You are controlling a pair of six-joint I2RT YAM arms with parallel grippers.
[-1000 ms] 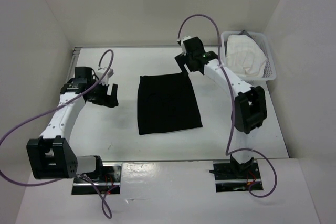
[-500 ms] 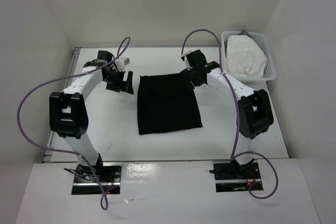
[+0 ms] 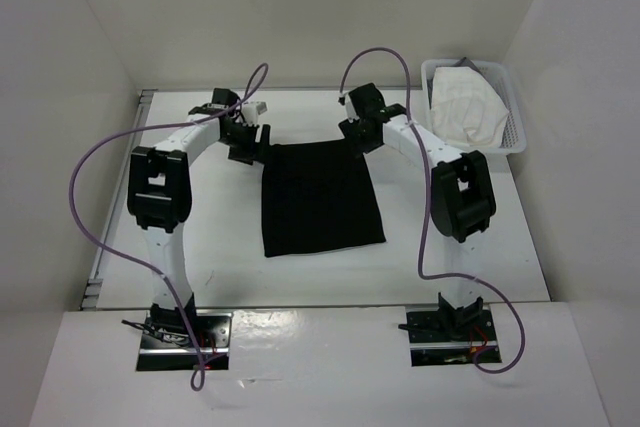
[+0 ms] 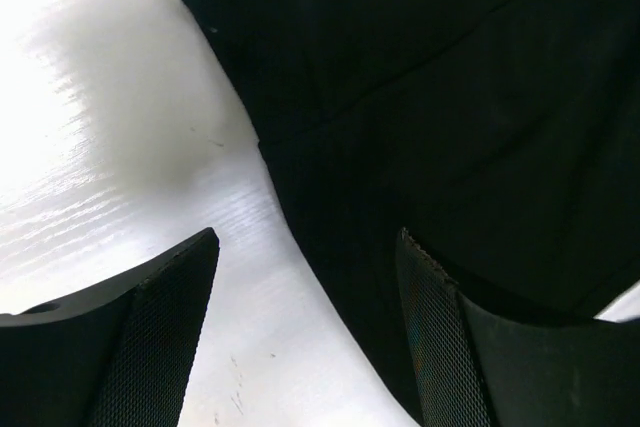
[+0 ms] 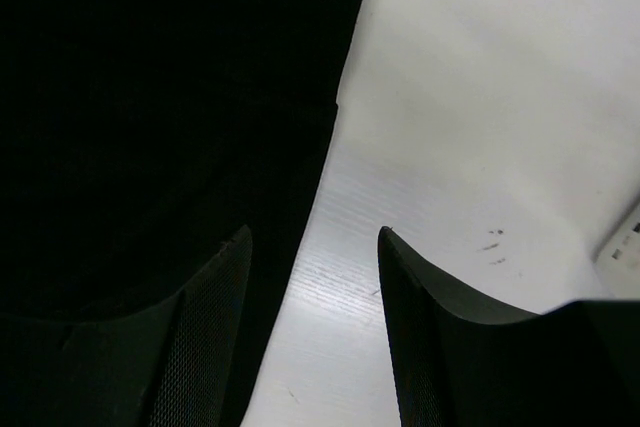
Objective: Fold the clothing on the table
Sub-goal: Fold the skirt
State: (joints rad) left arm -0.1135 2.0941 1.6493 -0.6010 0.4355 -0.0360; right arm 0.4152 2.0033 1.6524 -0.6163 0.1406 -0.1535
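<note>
White walls close in the white worktop (image 3: 200,247) on three sides. The black clothing (image 3: 320,197) lies flat in the middle of it, spread as one rectangle and not yet folded.

The left fingers (image 4: 165,332) are at the clothing's far left corner. They are wide open and empty, one finger over bare worktop and the other over the cloth, with the side edge between them. The right fingers (image 5: 430,347) are at the far right corner in the same way, a little less open and also holding nothing.

I judge the step to be the pinch of both far corners. Each pair should go down until it meets the worktop and close near the corner. Both should then lift together at equal height, so that the far edge comes over the near edge without a twist.

To the far right of the clothing, well apart, a white mesh basket (image 3: 515,142) holds a white cloth (image 3: 465,112). It should not disturb the fold. The purple cables (image 3: 375,52) arch above the clothing's far edge and could drag if the arms pull back quickly.
</note>
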